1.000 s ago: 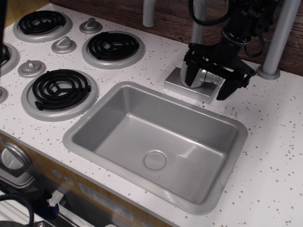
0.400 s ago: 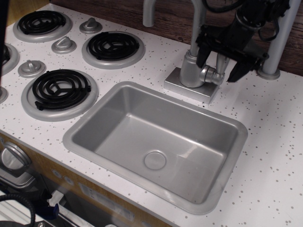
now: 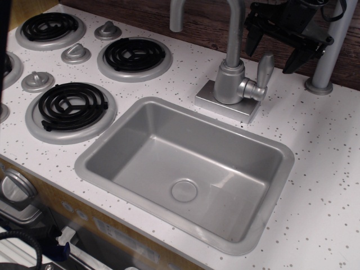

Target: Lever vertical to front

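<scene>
None of the turn the task asks for shows as done: the lever (image 3: 264, 68) stands upright beside the faucet body (image 3: 229, 83), on its short round stub, with its paddle pointing up and tilted only slightly. By this view, the whole swing toward the front is judged to be left, and so is the grasp before it.

Nearest the camera, a strip of wood-toned cabinet front (image 3: 34, 202) with a silver dial (image 3: 16, 190) runs under the edge of the counter (image 3: 326, 185), which is white and flecked with dark specks. A rectangular grey sink (image 3: 90, 163) is set into it, a round drain (image 3: 184, 190) in its floor and nothing lying inside. To the left sit black coil burners (image 3: 68, 106) in silver rings, with cone-shaped stove knobs (image 3: 37, 80) between them.

Behind the sink, the faucet stands on a square plate (image 3: 211, 100), and its spout pipe (image 3: 233, 28) rises and curves out of the top of the view. Farther back and above, the black pincer (image 3: 281, 46) hangs clear of the lever, its fingers spread wide and holding nothing. A grey post (image 3: 332, 50) stands at the right, against a dark wood-grain back wall (image 3: 197, 19).
</scene>
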Available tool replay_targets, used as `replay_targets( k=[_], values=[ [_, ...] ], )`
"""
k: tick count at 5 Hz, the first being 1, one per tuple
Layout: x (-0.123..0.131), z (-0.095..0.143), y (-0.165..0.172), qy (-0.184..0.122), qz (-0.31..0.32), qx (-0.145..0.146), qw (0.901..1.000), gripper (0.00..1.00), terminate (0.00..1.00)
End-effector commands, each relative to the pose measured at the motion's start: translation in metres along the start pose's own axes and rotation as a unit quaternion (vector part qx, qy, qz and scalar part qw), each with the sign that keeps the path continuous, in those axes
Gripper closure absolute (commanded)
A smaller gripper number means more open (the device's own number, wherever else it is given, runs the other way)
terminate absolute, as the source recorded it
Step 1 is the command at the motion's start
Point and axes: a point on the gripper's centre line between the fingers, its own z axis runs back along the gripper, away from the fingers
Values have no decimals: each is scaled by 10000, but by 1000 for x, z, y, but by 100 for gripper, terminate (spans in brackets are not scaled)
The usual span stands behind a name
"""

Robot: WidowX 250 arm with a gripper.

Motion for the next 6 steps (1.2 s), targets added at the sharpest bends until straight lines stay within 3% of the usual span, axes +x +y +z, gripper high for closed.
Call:
replay_targets(
  k=[1,2,3,5,6],
  values=[
    [17,11,6,-272,75,-134,9995,0,0],
    [17,7,4,-217,142,-199,9995,100,0],
    [15,5,2,-146,170,-219,9995,100,0],
    [-16,14,0,361,362,-71,9987,100,0],
    [-26,8,0,546,354,-155,9978,100,0]
  ],
)
